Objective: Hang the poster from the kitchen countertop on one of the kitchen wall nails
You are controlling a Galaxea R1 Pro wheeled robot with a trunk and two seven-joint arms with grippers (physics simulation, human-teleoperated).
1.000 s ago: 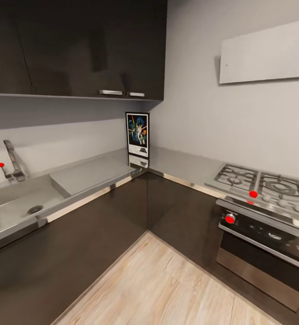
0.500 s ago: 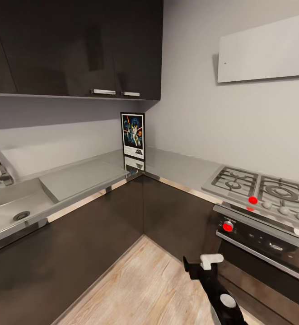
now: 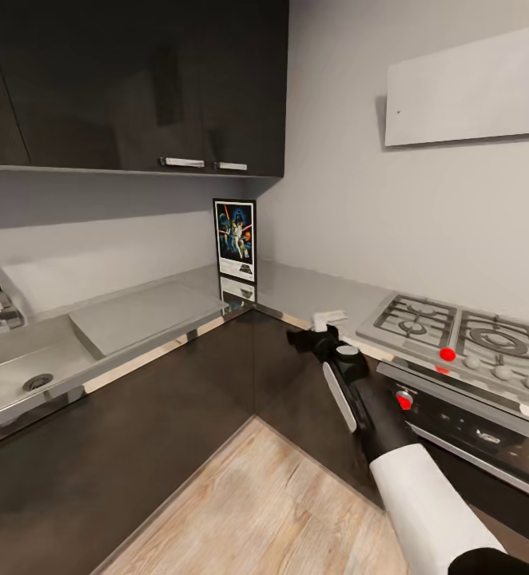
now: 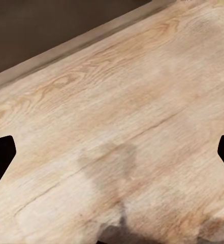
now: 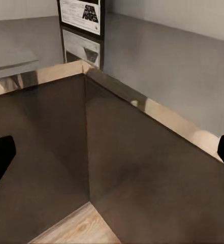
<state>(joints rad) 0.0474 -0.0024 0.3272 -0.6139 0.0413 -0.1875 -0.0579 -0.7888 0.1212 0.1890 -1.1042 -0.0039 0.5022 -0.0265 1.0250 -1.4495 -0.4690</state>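
The poster stands upright in the inner corner of the kitchen countertop, against the wall, its reflection in the glossy slab below it. The right gripper hangs near the countertop's front edge, beside the stove, fingers spread and holding nothing. The left gripper, also spread, faces the wood floor.

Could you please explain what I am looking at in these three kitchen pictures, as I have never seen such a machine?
It is a simulated two-armed robot. The large picture comes from its head camera: its right arm reaches forward, right gripper empty, toward the poster standing upright in the corner of the kitchen countertop, between a sink and a gas hob. The right wrist camera sees the poster's lower part and the dark cabinets. The left wrist camera looks at the wood floor.
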